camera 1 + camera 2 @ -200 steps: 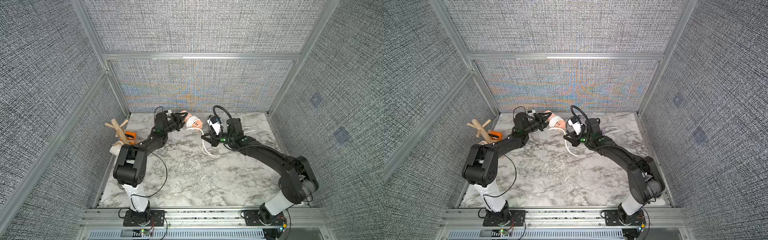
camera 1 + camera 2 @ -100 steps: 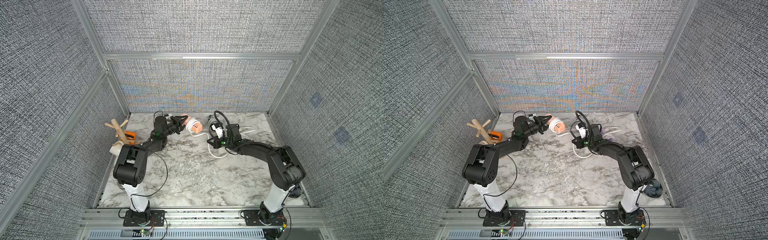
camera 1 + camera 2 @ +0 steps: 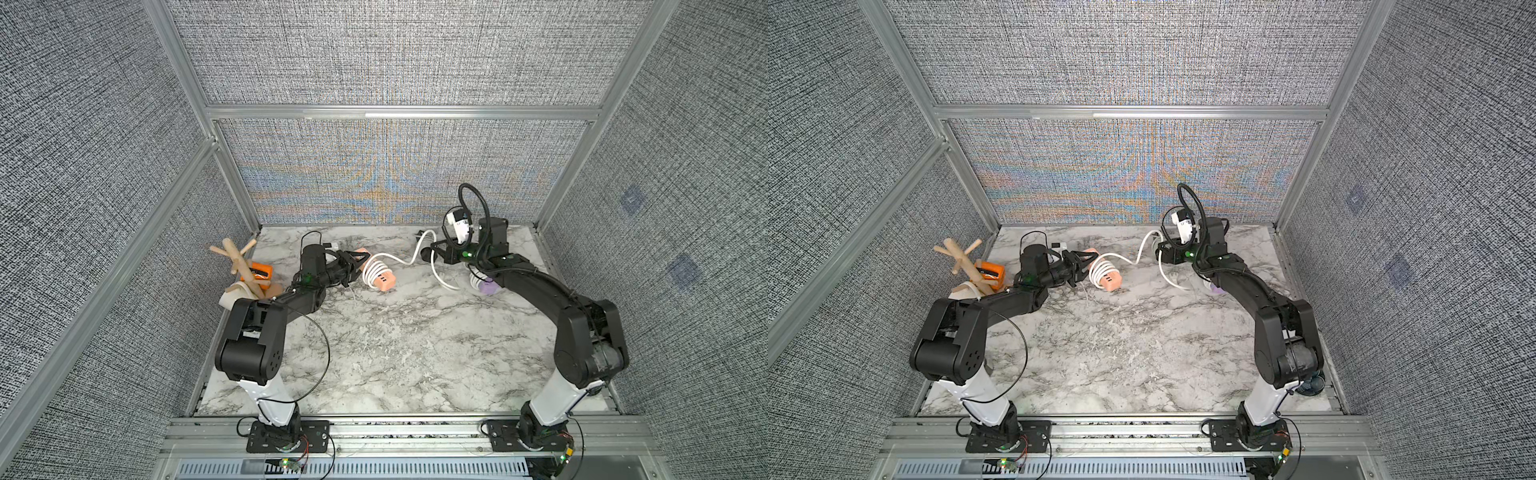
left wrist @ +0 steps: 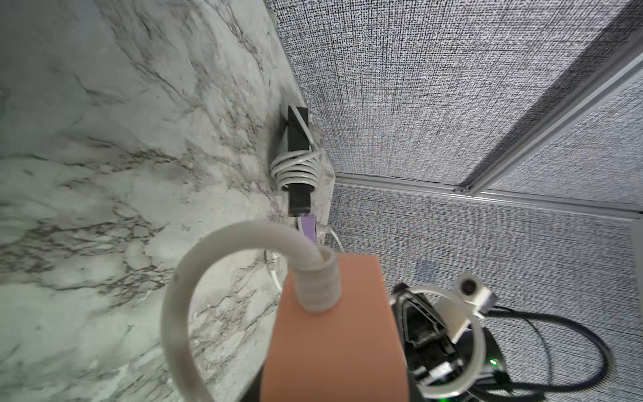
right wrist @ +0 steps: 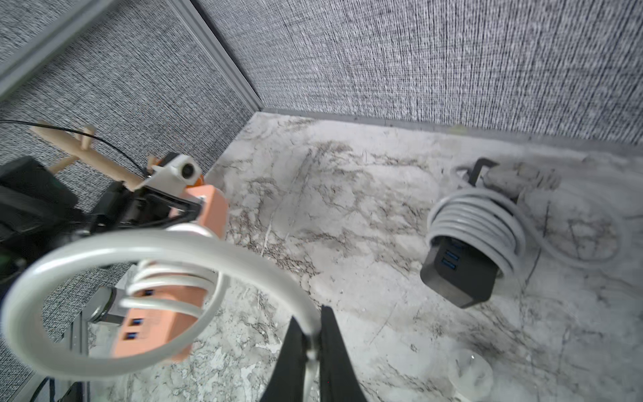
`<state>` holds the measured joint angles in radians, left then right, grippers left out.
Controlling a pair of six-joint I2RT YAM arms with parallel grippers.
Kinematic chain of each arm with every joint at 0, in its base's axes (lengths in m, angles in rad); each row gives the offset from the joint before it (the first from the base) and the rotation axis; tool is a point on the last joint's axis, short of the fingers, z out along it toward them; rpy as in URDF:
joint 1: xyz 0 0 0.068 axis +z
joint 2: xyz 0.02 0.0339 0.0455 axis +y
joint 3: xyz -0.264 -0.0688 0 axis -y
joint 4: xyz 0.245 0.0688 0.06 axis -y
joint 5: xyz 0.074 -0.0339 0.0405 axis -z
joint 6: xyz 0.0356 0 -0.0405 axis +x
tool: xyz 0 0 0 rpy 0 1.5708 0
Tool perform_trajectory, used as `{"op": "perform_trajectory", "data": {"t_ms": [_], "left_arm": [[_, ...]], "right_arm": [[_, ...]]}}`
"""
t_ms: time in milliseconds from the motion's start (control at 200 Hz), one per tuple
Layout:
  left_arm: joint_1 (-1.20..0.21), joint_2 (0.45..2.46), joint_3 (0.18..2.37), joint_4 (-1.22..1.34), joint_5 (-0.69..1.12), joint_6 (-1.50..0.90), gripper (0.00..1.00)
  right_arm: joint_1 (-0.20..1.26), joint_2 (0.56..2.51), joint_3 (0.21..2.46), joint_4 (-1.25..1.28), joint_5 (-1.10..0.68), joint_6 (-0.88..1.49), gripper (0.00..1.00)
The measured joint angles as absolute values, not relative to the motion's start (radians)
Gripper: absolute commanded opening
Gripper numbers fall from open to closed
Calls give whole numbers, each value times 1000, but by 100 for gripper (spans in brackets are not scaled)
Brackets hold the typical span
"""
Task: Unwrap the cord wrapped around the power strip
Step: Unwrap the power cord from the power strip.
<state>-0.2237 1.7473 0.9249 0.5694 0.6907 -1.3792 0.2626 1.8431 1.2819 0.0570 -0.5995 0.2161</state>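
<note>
Right wrist view: right hand (image 5: 310, 330) clamps thick white cord (image 5: 139, 243). Left hand (image 3: 360, 262), 9 o'clock in a top view, grips salmon-pink power strip (image 3: 384, 283). Mid-unwrap, several coils on; next likely circles cord round strip.

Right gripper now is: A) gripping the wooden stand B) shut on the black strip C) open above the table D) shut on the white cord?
D: in the right wrist view the right gripper is pinched shut on the white cord, which loops over to the salmon strip.
</note>
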Motion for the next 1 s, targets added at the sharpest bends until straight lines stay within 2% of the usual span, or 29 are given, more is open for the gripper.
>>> {"op": "perform_trajectory", "data": {"t_ms": [285, 485, 746, 1001], "left_arm": [[-226, 1838, 984, 503, 542, -1325, 1], [-226, 1862, 1043, 511, 438, -1369, 1], [-218, 1886, 1100, 612, 431, -1480, 1], [-170, 1881, 994, 745, 506, -1611, 1]], "right_arm": [[361, 1705, 1251, -87, -670, 103, 0], [433, 1664, 1071, -99, -715, 47, 0], [408, 1771, 936, -31, -634, 89, 0], [343, 1874, 870, 69, -560, 177, 0]]}}
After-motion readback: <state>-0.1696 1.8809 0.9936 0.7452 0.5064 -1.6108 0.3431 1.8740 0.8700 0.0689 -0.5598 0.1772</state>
